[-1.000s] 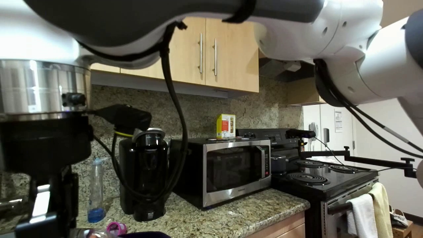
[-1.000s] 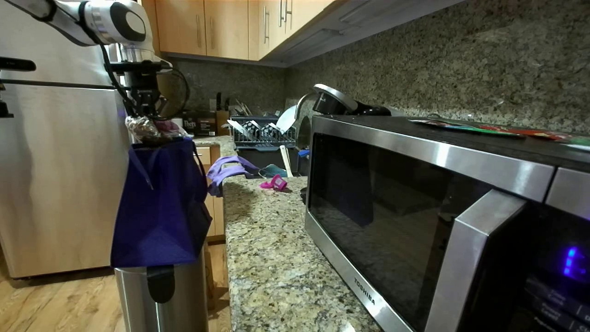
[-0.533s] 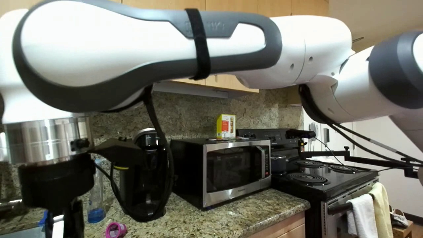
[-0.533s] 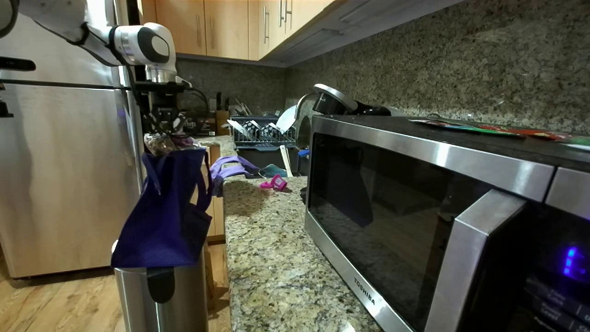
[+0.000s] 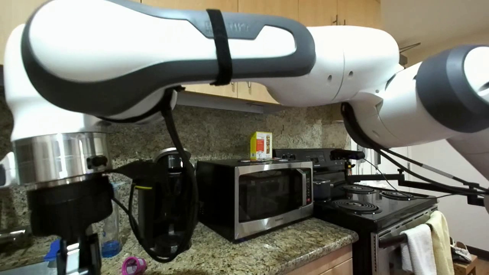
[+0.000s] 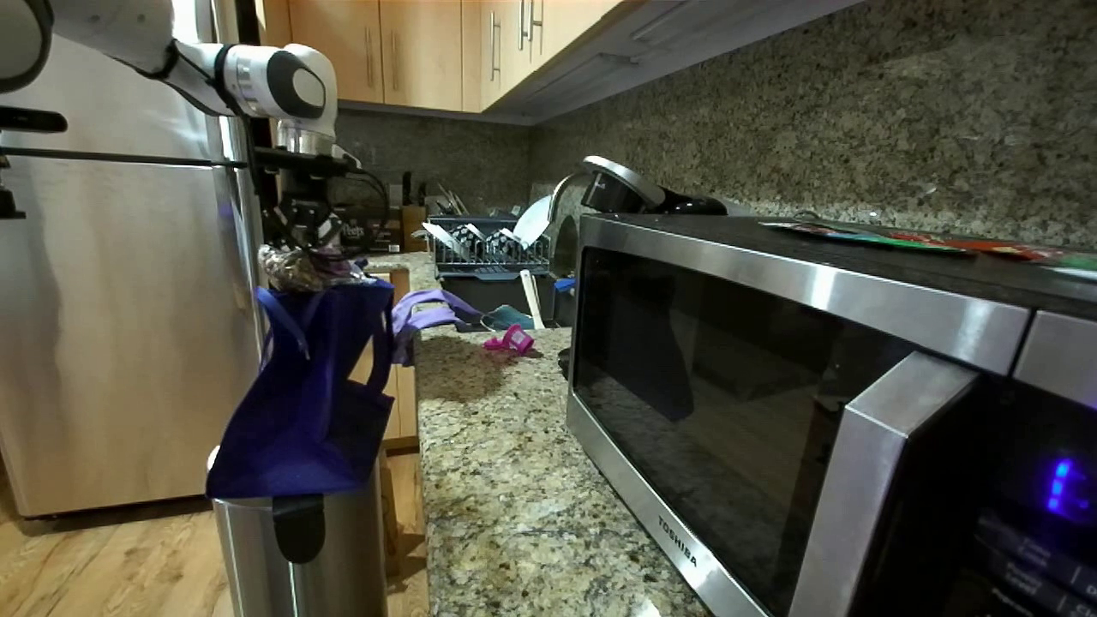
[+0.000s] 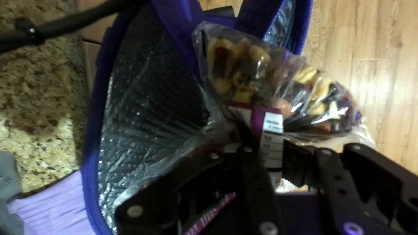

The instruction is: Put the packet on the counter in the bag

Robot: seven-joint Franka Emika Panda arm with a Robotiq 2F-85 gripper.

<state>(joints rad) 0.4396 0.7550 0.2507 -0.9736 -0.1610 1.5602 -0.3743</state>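
Observation:
My gripper (image 7: pixel 269 151) is shut on a clear plastic packet (image 7: pixel 245 73) of nut mix with a purple and white label. In an exterior view the packet (image 6: pixel 296 267) hangs under the gripper (image 6: pixel 310 233), at the mouth of the blue-purple bag (image 6: pixel 300 420). In the wrist view the bag's silver lining (image 7: pixel 147 94) shows left of the packet, and the packet's far end spreads over the bag's rim and handles. The packet's lower part is hidden. The fingertips are cut off in an exterior view (image 5: pixel 78 267). The granite counter (image 6: pixel 497 446) lies beside the bag.
The bag stands on a steel bin (image 6: pixel 343 548). A purple cloth (image 6: pixel 424 308) hangs over the counter edge. A pink cup (image 6: pixel 514 339), a microwave (image 5: pixel 273 194) and a black coffee maker (image 5: pixel 153 214) stand on the counter. A refrigerator (image 6: pixel 111 343) stands behind the bag.
The arm has moved down and toward the counter with the packet still held, mostly in the first half second. The bag's upper part has shifted and leans toward the counter.

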